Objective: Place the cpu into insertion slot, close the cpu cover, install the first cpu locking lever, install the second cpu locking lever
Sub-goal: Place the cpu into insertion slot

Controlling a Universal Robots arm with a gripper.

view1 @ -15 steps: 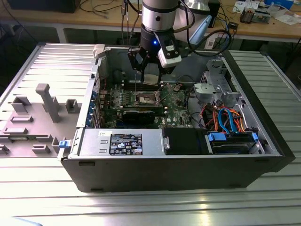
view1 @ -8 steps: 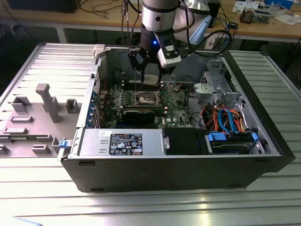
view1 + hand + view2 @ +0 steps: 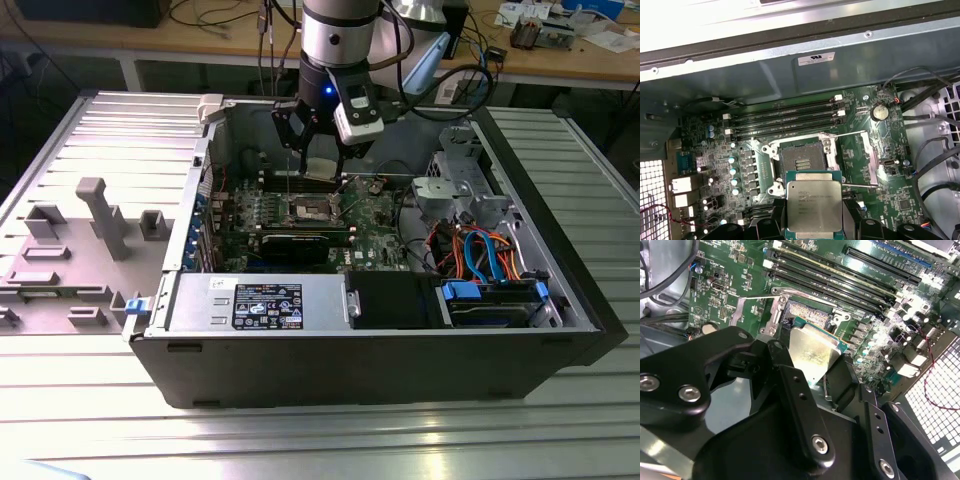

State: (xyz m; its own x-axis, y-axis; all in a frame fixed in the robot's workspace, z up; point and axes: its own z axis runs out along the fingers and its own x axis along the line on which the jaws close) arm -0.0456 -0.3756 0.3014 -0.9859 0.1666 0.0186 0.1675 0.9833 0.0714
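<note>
My gripper is shut on the cpu, a flat square chip with a silvery top, gripped by two opposite edges. It hangs above the green motherboard, just beside the insertion slot, whose dark centre lies bare inside a silver rim. The cpu cover is swung open next to the slot, with thin wire levers along it. In the second wrist view the black fingers flank the cpu over the insertion slot. In the exterior view the gripper hovers inside the open computer case, above the insertion slot.
Long memory slots run beside the socket toward the case wall. A grey drive cage, coloured cables and a power supply crowd the case. Loose wires lie beside the board.
</note>
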